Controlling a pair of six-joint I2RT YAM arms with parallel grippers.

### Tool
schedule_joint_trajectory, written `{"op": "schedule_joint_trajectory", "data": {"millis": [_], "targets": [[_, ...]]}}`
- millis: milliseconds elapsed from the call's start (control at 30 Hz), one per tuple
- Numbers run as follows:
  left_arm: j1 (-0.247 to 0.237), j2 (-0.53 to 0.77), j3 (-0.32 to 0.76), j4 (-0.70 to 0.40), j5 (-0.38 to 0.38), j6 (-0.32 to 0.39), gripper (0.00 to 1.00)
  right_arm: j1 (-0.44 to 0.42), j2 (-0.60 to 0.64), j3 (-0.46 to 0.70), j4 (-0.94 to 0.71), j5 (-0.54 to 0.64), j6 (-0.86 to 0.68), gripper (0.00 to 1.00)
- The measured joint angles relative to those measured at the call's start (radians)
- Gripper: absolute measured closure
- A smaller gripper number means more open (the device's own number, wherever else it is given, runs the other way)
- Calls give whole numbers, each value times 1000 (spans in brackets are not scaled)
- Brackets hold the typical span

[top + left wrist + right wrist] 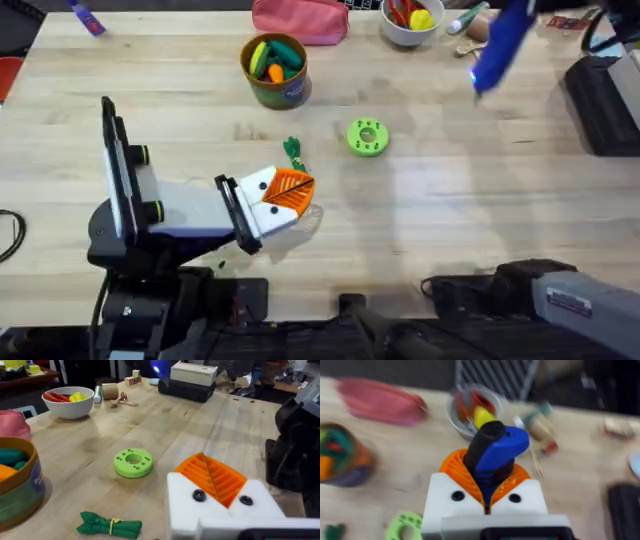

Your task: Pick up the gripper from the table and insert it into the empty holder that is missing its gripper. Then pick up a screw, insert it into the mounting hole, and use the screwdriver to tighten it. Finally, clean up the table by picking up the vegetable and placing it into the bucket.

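Observation:
My left gripper (292, 190) (210, 477) hovers low over the table's near middle. It is shut with nothing between its orange ribbed pads. Both of its white holder blocks (185, 505) carry an orange wedge, and each shows a dark screw (199, 495). A loose gripper finger is out of view. My right gripper (487, 495) is shut on the blue screwdriver (495, 455), which sits between its orange pads. The dark green vegetable (292, 152) (110, 525) lies just beyond the left gripper. The bucket (275, 70) (15, 485) (342, 457) stands farther back and holds toy vegetables.
A lime-green disc with holes (367, 137) (133, 462) (402, 527) lies right of the vegetable. At the back are a white bowl of toy food (412, 22) (68, 401) and a pink pouch (300, 20). A black box (605, 105) sits at the right edge.

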Motion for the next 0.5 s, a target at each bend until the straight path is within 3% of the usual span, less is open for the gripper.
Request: {"op": "schedule_joint_trajectory", "data": {"millis": [267,500], "targets": [[0,0,0,0,0,0,988,192,-115,5,241,-151,47,980],[0,0,0,0,0,0,988,333,-132,6,354,-285,87,980]]}}
